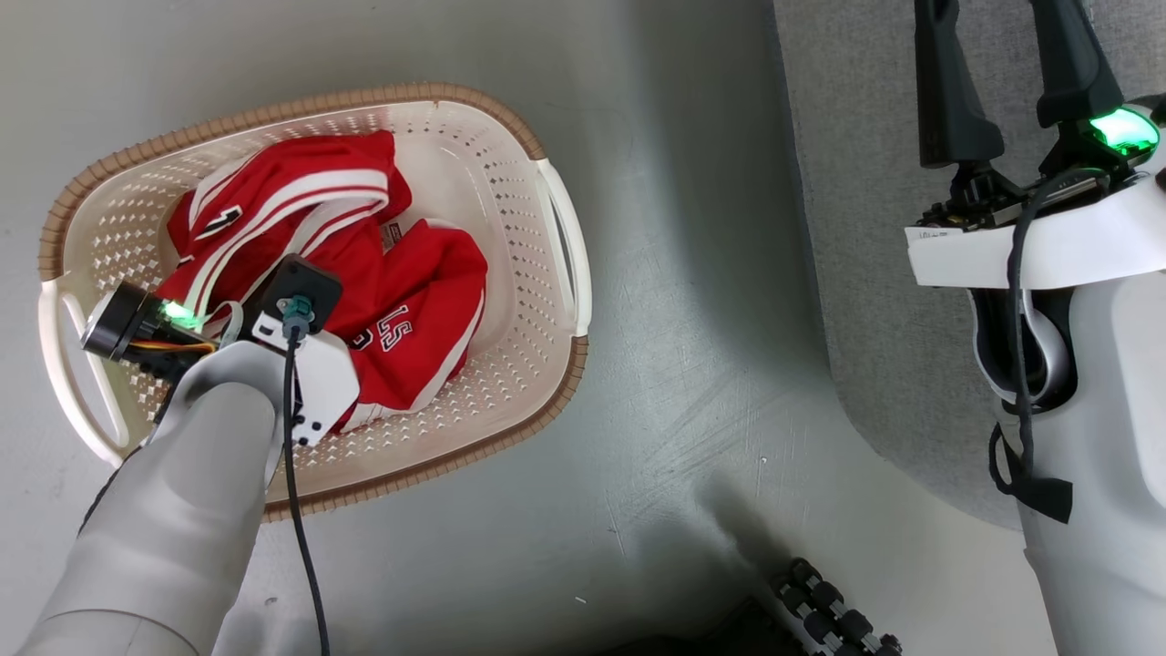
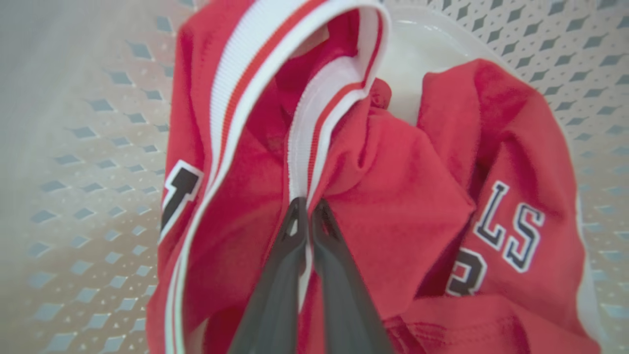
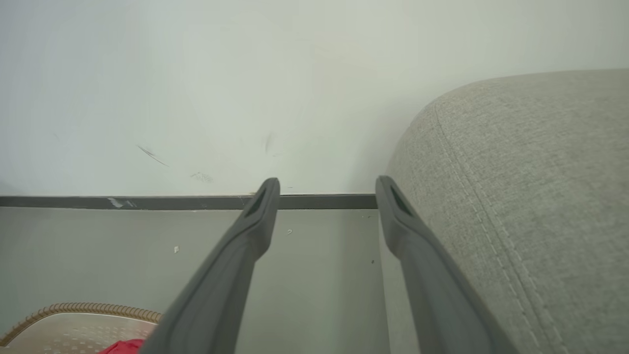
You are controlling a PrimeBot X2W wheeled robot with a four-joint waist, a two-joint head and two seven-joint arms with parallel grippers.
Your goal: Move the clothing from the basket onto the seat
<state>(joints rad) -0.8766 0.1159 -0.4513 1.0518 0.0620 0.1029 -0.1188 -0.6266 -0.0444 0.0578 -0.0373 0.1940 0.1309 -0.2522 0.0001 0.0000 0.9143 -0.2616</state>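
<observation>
We see a scuffed grey floor (image 1: pixel 701 383) catching soft light; a pale, marked wall (image 3: pixel 196 73) meets it along a dark skirting strip (image 3: pixel 147 202); a black ribbed object (image 1: pixel 833 610) lies at five o'clock.

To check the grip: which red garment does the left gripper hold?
The garment with the striped band and a black 1; the left gripper is shut on that band. The garment lettered LS lies free beside it.

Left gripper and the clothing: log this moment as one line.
left gripper: shut on clothing | clothing: in basket | right gripper: open, empty, by seat
</observation>
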